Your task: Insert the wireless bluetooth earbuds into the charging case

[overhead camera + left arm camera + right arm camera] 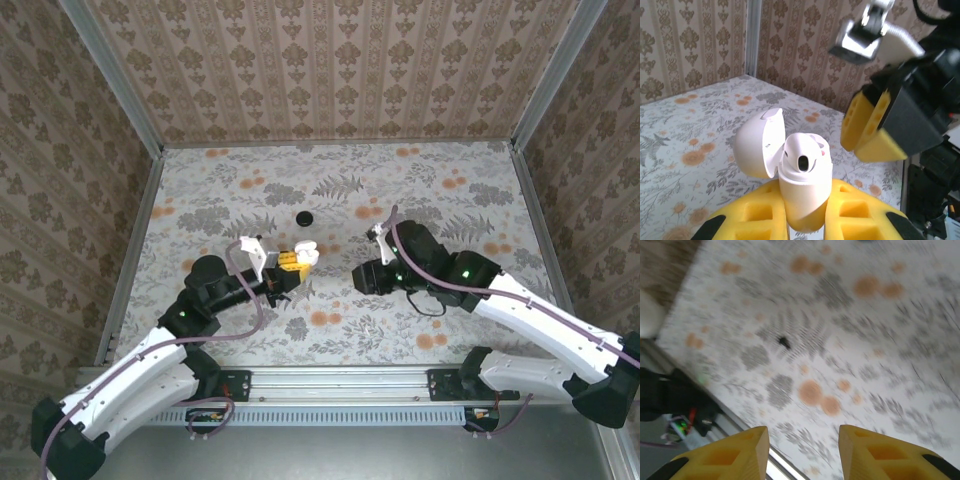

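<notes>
Left wrist: glossy rounded white charging case [805, 192] between yellow fingers [757, 215]

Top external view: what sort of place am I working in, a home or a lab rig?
Most likely a staged robot test cell, not a real room: wallpaper-patterned panels box in a floral-covered table, with metal corner posts and an aluminium rail at the near edge.
</notes>
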Robot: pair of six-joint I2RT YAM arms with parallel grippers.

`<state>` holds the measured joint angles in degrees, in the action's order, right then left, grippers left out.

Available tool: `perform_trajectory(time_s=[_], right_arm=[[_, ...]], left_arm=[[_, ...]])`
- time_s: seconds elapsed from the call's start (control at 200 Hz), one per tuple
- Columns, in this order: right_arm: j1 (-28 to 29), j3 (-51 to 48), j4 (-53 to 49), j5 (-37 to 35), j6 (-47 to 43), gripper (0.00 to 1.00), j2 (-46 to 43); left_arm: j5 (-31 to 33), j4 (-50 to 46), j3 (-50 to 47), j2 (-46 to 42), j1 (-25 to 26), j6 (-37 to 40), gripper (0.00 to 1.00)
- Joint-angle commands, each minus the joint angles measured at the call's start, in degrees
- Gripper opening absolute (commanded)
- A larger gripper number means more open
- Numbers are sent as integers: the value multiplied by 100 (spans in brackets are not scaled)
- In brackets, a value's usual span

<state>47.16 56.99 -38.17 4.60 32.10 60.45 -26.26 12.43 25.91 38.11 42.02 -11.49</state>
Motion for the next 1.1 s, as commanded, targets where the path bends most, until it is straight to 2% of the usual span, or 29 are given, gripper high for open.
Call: perform_trajectory(time_s=[0.0, 0.265, 0.575, 0.865, 1.095], right_arm=[[-49, -443, -579, -295, 695, 42, -134], [-41, -1352, -799, 41, 817, 39, 134], [2, -1777, -306, 209, 710, 36, 444], [175, -1691, 502, 793, 924, 36, 1271], [175, -1358, 478, 869, 611, 37, 2436]], left_arm=[[111, -307, 87, -84, -12, 216, 0], [352, -340, -43, -241, -1, -95, 0], [845, -258, -577, -617, 3, -643, 0], [1078, -351, -289, -548, -44, -249, 0], [754, -699, 298, 56, -256, 56, 0]])
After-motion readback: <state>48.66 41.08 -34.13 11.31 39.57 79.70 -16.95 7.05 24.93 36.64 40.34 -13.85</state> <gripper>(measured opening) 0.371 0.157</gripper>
